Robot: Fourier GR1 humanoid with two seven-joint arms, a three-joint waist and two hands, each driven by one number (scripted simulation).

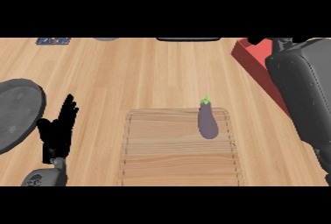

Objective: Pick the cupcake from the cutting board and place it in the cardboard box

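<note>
The wooden cutting board (181,162) lies at the lower middle of the counter. No cupcake shows anywhere; the only thing on the board is a purple eggplant (207,121) near its upper right corner. A red box (253,59) stands at the upper right, partly covered by my right forearm (304,92), which stretches up over it. Only a bit of my right hand (282,42) shows at the picture's top edge above the box, and anything it holds is hidden. My left hand (58,127) rests open, fingers up, at the left of the board.
A dark grey round plate (16,113) lies at the left edge, close to my left hand. Small dark items (187,39) sit along the far edge of the counter, with a patterned one (53,41) at the far left.
</note>
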